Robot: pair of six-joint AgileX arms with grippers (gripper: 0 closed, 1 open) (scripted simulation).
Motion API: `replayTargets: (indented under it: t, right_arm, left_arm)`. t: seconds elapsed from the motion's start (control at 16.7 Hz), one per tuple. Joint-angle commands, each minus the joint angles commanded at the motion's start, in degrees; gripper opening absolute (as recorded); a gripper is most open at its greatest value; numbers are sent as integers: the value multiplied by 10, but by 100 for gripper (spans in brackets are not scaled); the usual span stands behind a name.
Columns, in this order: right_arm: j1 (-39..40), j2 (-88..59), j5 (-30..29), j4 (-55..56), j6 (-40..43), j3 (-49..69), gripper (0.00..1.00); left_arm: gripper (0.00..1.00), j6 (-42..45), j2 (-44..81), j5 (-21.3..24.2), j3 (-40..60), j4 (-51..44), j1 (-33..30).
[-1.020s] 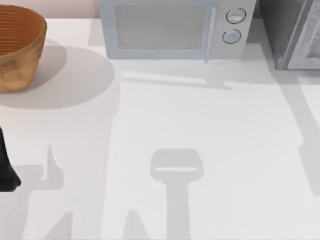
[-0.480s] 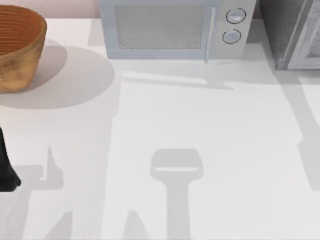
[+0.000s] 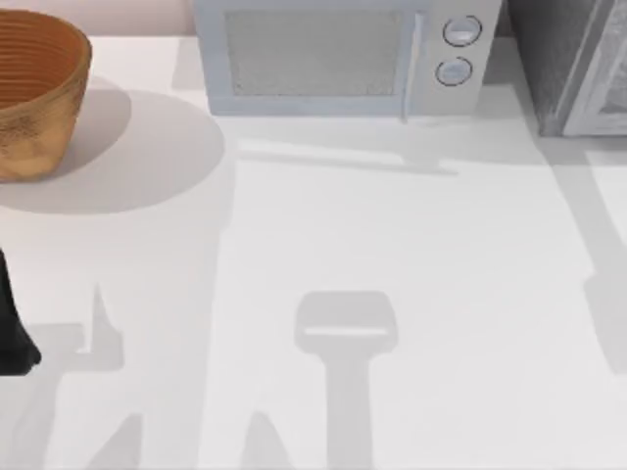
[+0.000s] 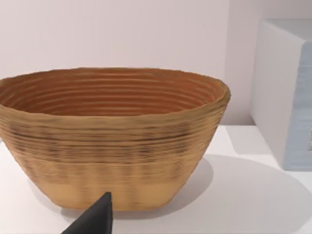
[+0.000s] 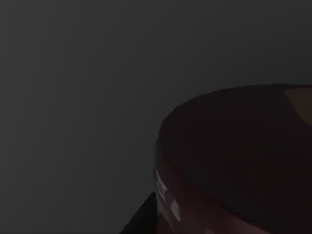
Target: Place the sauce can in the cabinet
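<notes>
My left arm (image 3: 12, 328) sits parked at the white worktop's (image 3: 392, 245) left edge, tool state untellable; the right wrist view is dark. One woven tan basket (image 3: 34, 93), one pale microwave (image 3: 333, 59), one dark-grey speckled cabinet (image 3: 554, 59).

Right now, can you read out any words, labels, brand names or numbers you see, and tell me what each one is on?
No text can be read anywhere.
Microwave: its two round knobs carry marks too blurred to read.
Basket: no lettering.
Cabinet: no lettering.
The right wrist view is dark; pale flecks on the side of a round lidded jar may be a label, but nothing is legible.
</notes>
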State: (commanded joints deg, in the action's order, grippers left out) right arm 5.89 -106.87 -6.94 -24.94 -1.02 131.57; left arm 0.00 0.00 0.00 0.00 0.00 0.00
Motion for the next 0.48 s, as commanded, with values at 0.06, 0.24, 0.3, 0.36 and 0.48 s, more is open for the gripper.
replayTargets:
  t: [0.06, 0.24, 0.3, 0.36, 0.48]
  right_arm:
    - [0, 0, 0, 0, 0, 0, 90]
    - [0, 0, 0, 0, 0, 0, 100]
    - [0, 0, 0, 0, 0, 0, 100]
    - [0, 0, 0, 0, 0, 0, 100]
    - [0, 0, 0, 0, 0, 0, 100]
  left_arm:
    - [100, 0, 0, 0, 0, 0, 0]
    - [100, 0, 0, 0, 0, 0, 0]
    - [100, 0, 0, 0, 0, 0, 0]
    - [100, 0, 0, 0, 0, 0, 0]
    - [100, 0, 0, 0, 0, 0, 0]
